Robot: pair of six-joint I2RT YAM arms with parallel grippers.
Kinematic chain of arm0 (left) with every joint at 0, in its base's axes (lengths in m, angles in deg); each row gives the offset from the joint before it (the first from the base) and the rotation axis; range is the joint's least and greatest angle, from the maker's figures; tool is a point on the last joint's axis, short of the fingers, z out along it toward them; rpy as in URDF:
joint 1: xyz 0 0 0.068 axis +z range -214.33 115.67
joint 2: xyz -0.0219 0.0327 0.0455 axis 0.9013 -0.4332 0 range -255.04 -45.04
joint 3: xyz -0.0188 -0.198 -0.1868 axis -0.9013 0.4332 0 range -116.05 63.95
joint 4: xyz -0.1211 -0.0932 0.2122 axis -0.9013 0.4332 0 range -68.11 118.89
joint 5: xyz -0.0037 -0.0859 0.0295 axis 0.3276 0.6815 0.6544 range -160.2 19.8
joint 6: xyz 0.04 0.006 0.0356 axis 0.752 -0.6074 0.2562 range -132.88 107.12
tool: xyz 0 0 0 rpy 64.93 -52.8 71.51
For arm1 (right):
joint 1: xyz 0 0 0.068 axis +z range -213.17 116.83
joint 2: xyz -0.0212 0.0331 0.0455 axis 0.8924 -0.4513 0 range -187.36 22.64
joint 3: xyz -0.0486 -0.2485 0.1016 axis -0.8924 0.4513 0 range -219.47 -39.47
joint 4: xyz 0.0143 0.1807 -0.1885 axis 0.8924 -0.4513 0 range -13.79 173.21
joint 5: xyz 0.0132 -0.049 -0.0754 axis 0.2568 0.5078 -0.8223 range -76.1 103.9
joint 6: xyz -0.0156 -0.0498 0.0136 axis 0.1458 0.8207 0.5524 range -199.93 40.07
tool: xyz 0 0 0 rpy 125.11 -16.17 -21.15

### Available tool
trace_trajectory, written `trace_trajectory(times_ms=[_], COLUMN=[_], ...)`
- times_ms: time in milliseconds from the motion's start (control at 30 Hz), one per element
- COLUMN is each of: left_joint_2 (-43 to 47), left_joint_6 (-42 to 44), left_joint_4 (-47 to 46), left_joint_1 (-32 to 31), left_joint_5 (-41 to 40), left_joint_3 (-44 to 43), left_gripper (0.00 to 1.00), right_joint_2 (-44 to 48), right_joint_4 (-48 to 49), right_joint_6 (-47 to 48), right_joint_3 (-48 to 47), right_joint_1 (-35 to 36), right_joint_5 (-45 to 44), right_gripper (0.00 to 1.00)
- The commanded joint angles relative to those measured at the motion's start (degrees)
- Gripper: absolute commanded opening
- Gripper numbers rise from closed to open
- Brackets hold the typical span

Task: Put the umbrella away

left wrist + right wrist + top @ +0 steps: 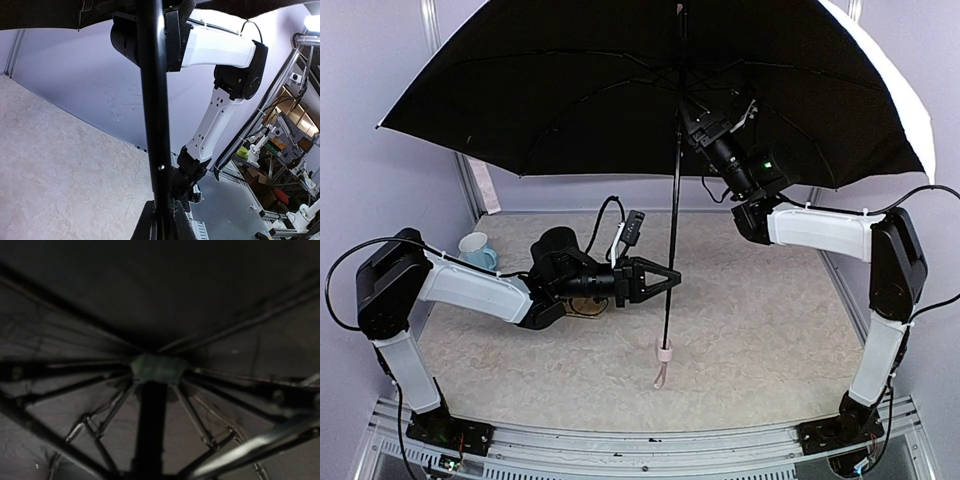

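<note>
Above speckled tabletop (760,340), domed dark umbrella (600,90), slim shaft (675,200) in left pincer (670,280)

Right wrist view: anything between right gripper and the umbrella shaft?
Nothing visible. The open umbrella with dark underside fills that view: its black shaft and rib hub dead ahead, only its own metal ribs around them. The right gripper sits beside the shaft under the canopy; the left gripper clamps it lower down.
</note>
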Motion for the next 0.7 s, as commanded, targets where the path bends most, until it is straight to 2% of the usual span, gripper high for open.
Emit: trace_trajectory(times_ms=[0,233,367,467,667], left_joint_2=[0.82,1.61,1.91,2.2,2.83], left_joint_6=[3.92,5.24,5.63,6.34,7.06], left_joint_4=[-3.61,-2.93,-2.69,-2.02,-1.24], left_joint_1=[-0.39,-0.34,-0.3,-0.3,-0.26], left_joint_5=[0.31,0.49,0.48,0.25,-0.02], left_joint_3=[-1.63,-1.59,-1.5,-1.35,-0.78], left_gripper=[0.0,0.0,0.0,0.0,0.0], right_joint_2=[-0.39,1.05,1.47,1.76,2.88], right_joint_4=[1.34,2.21,2.65,2.94,5.04], right_joint_6=[0.09,0.73,1.37,1.6,2.52], right_joint_3=[-0.04,2.85,3.78,4.19,5.42], right_joint_1=[-0.3,-0.3,-0.3,-0.3,-0.55], right_joint_5=[-0.7,-0.88,-0.67,-0.43,-1.35], right_gripper=[0.46,0.54,0.52,0.44,0.06])
